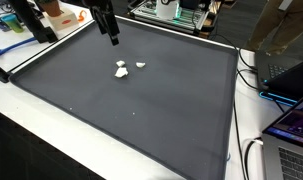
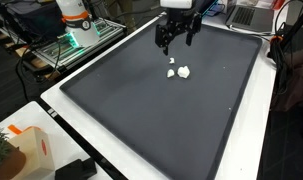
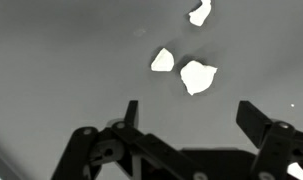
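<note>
Status of work: nothing has been grasped. The tool (image 3: 189, 115) is released, jaws wide apart with nothing between them, and it hangs above the dark mat (image 1: 161, 120) that covers the tabletop (image 1: 41, 105). By my assessment the work is at its very start: no contact made, no item lifted or shifted that the frames can show.

Items of concern: three white pieces (image 3: 198, 76), irregular in outline and of a material I cannot identify.
- In the wrist view, two lie close together at roughly 12 o'clock from the tool. The third sits farther out, near the frame's top edge at about 1 o'clock.
- In an exterior view the white pieces (image 1: 121, 70) lie on the mat at about 5 o'clock from the tool (image 1: 113, 38), near but apart from it.
- In an exterior view the pieces (image 2: 184, 72) sit at roughly 6 o'clock below the tool (image 2: 178, 42).
- All pieces rest flat on the mat, well inside its borders.

Containers: none can be made out on the mat. Equipment and clutter stand beyond its edges, too small to class as containers or to judge contents.
</note>
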`<action>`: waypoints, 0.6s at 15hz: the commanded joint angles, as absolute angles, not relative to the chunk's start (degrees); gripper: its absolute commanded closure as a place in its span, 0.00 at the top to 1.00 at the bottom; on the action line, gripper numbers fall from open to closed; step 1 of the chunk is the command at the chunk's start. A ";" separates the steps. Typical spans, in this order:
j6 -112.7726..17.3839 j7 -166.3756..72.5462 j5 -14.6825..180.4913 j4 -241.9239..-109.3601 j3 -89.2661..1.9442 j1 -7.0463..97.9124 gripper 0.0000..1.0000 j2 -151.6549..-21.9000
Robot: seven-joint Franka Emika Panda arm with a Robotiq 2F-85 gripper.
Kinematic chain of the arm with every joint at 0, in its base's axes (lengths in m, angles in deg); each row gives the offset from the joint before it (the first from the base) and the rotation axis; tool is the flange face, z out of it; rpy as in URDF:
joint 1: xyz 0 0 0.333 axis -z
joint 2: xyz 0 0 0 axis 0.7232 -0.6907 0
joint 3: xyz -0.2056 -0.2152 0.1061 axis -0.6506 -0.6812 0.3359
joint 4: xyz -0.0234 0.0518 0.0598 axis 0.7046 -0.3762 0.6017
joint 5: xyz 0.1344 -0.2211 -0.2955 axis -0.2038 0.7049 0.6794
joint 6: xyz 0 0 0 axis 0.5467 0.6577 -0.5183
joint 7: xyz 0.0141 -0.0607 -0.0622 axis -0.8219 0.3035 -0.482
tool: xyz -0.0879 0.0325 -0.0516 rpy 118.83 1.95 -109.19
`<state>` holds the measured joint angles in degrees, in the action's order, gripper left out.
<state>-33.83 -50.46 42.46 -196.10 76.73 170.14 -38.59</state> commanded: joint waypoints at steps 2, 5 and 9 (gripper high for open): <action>-29.78 -51.42 39.68 -192.90 76.04 171.50 1.00 -34.54; -27.34 -51.44 38.92 -189.92 76.84 173.70 1.00 -31.89; -13.63 -51.96 36.89 -182.13 80.05 180.94 1.00 -28.48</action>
